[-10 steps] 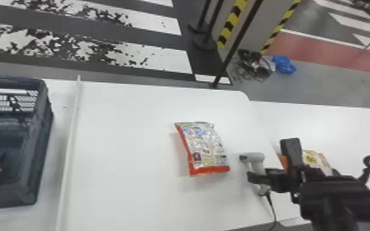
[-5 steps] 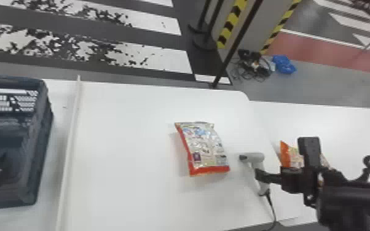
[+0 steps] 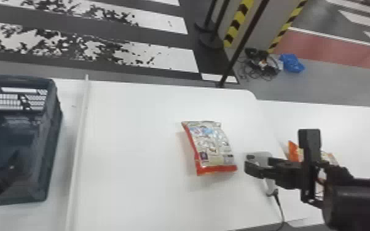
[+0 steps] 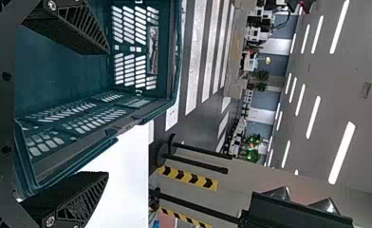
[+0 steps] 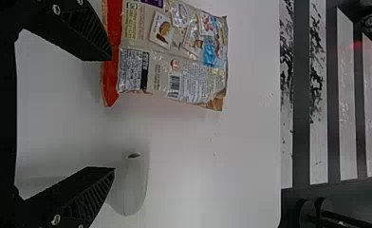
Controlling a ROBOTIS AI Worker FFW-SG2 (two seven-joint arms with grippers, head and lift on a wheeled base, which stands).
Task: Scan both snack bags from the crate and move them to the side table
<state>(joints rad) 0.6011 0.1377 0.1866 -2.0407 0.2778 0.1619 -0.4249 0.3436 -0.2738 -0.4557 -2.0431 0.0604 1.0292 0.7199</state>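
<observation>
My right gripper [image 3: 249, 165] and arm partly mask the scanner [image 3: 260, 157] and orange snack bag [image 3: 293, 151] on the side table [image 3: 338, 127]. The red-edged snack bag [image 3: 212, 147] lies near my wide-parted fingers, at ten o'clock in the head view. White tabletop [image 3: 132, 147] runs toward nine o'clock, to a rail [image 3: 80, 147]; my left gripper [image 3: 17, 158], spread wide, is at the crate [image 3: 54, 123].

The snack bag [image 5: 186, 61] bears a barcode [image 5: 173, 86] and illegible print.
</observation>
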